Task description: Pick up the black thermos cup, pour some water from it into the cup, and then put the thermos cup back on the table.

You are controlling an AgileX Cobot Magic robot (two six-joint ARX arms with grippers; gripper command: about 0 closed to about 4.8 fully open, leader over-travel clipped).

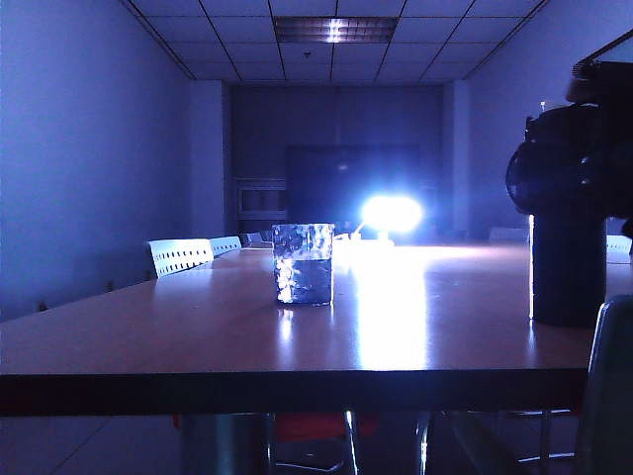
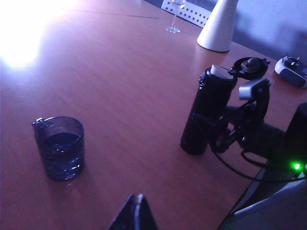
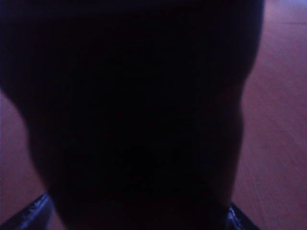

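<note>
Standing upright, the black thermos cup (image 2: 207, 112) sits between the right hand's (image 2: 218, 139) spread fingers.

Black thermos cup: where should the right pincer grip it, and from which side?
Grip the black thermos cup mid-body, side-on from where the right pincer sits. It stands upright, a slim straight cylinder; its flip lid hangs open on top, so avoid the cap end.
</note>
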